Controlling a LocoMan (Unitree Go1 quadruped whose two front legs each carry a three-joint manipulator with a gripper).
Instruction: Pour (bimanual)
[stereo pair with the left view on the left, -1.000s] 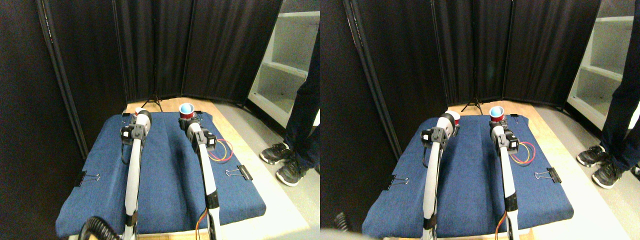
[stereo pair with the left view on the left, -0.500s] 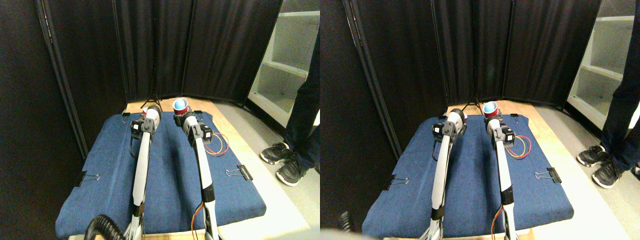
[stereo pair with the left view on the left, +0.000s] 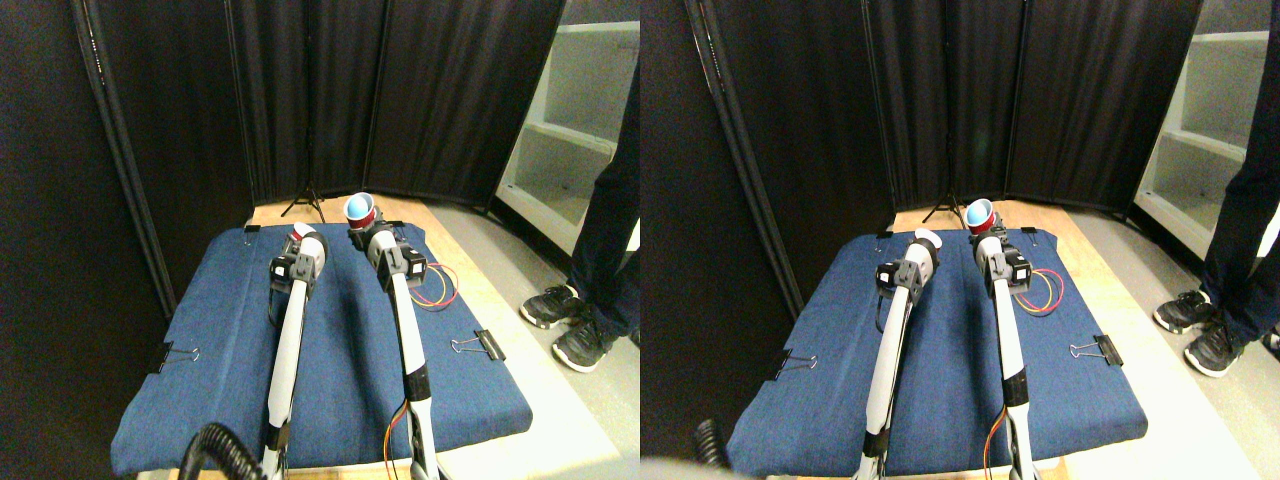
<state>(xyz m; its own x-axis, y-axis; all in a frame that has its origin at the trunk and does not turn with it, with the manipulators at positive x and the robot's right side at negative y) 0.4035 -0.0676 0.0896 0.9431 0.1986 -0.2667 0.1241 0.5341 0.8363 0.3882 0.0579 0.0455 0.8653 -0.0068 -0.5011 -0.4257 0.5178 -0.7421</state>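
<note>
Both manipulators extend from the near edge toward the far side, nearly parallel. The left gripper lies just left of the right gripper, which sits slightly farther. Both wrists are close together.

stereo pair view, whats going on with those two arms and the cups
A two-armed robot is working with both manipulators over a blue padded mat. The right gripper carries a red cup with a blue inside, tipped toward the left. The left gripper has a second red cup, mostly hidden behind the arm. The two cups sit close together, set up for a pour. A person's legs and shoes stand by at right.
</note>
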